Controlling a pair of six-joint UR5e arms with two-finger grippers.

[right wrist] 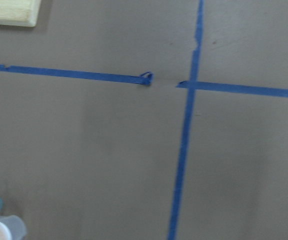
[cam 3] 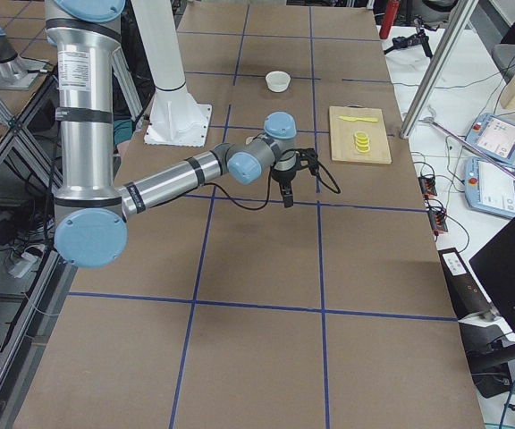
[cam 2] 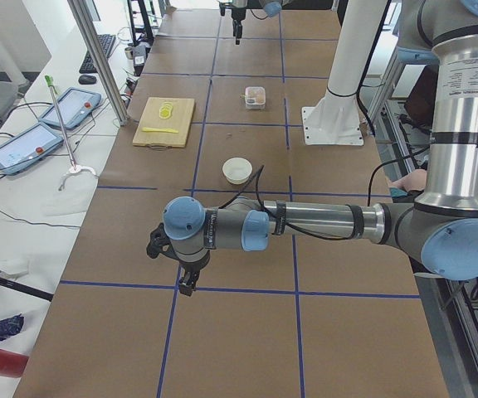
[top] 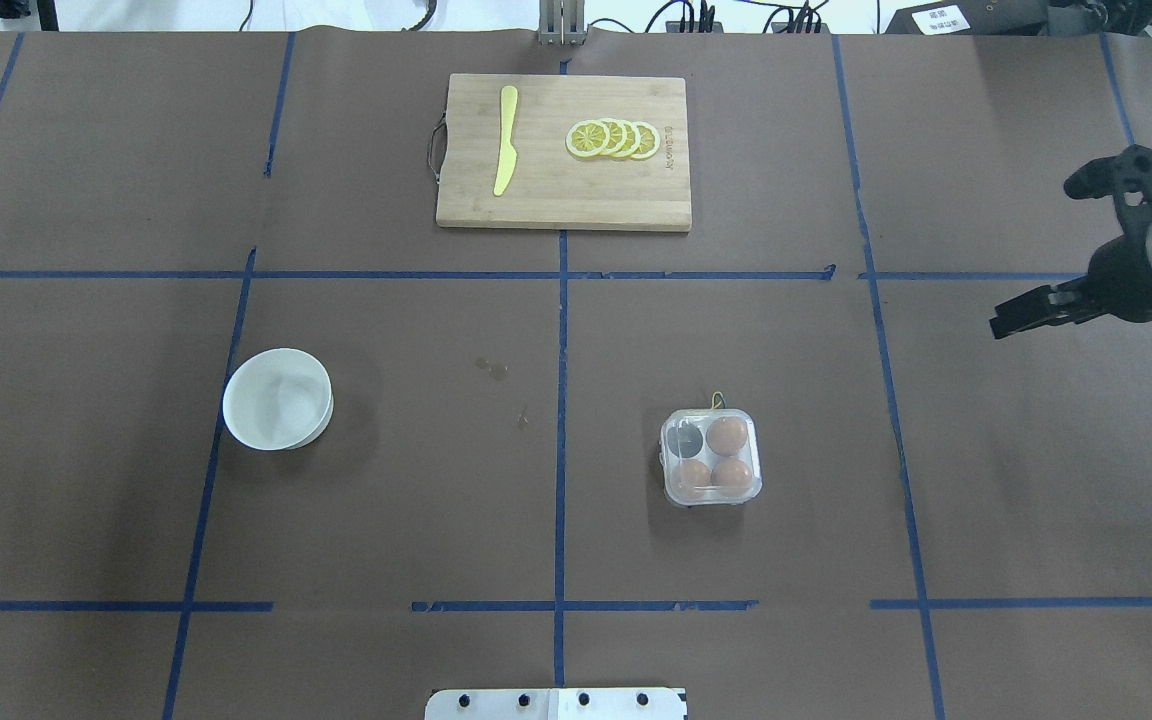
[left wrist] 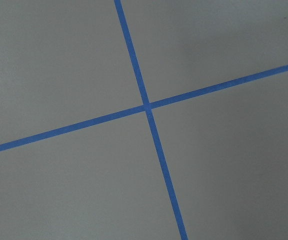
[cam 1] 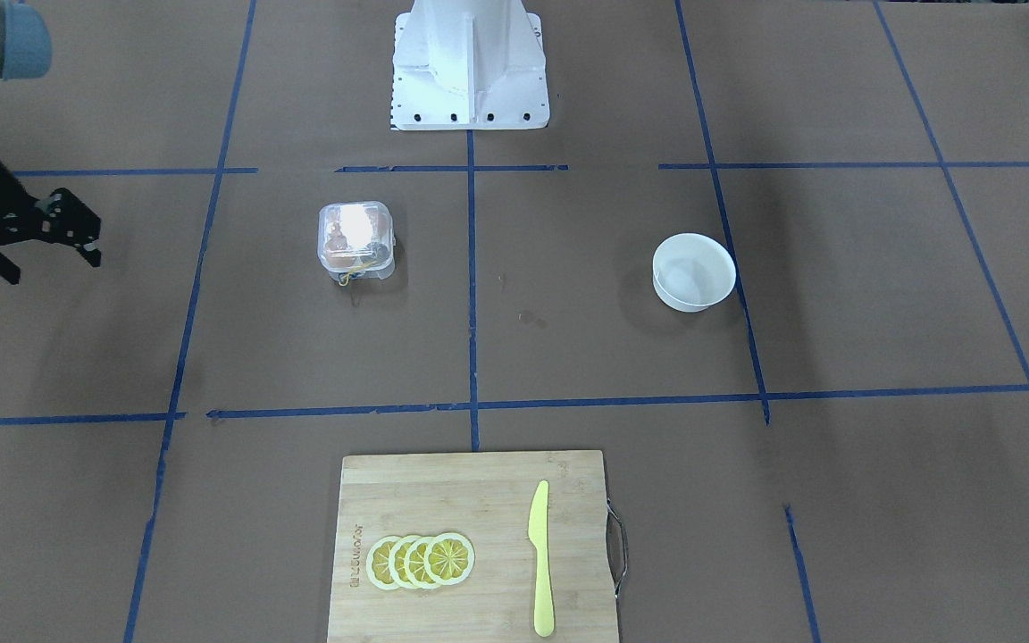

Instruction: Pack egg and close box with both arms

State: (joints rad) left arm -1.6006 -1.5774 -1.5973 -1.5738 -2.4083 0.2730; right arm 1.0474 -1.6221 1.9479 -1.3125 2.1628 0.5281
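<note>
The clear box (top: 712, 457) stands right of the table's centre line, its yellow string (top: 716, 400) on the far side. Through the plastic I see three brown eggs, one of them the egg (top: 727, 435); the fourth cell looks dark. The lid seems to lie flat over the cells, with glare on the box (cam 1: 355, 237) top. My right gripper (top: 1046, 255) hovers open and empty at the table's right edge, far from the box; the same right gripper (cam 1: 50, 257) shows its fingers spread. My left gripper (cam 2: 175, 264) appears only from the side, high over bare table, and I cannot tell its state.
A white bowl (top: 277, 398) sits left of centre, with nothing visible inside. A wooden cutting board (top: 564, 200) at the far edge carries lemon slices (top: 613, 139) and a yellow knife (top: 505, 140). The robot's white base (cam 1: 469, 67) stands at the near edge.
</note>
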